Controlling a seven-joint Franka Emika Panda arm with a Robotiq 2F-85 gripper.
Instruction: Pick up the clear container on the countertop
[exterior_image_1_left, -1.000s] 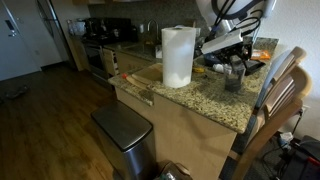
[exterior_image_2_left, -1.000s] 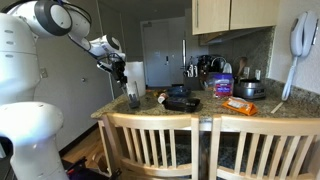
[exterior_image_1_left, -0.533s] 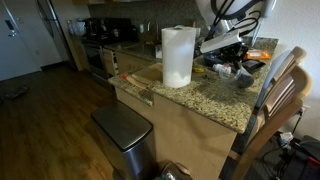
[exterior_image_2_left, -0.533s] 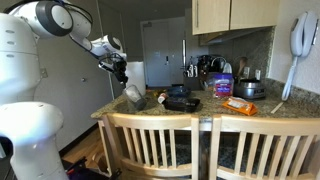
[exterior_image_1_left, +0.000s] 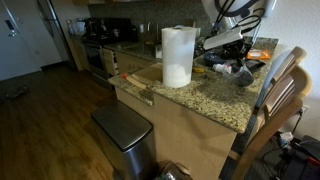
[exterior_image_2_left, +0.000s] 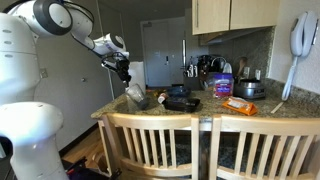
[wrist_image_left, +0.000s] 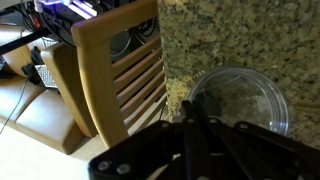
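Grasp phase: dark hand, shut, above tilted clear greyish plastic container on speckled granite table; its rim is already gripped.

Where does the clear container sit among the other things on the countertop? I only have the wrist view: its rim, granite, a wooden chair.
Observer: A white paper towel roll stands upright on the countertop, apart from the clear container.
Operator: Is the container upright?
Observer: No; in both exterior views it looks tipped over.
Operator: And the gripper?
Observer: The gripper is shut on its rim.
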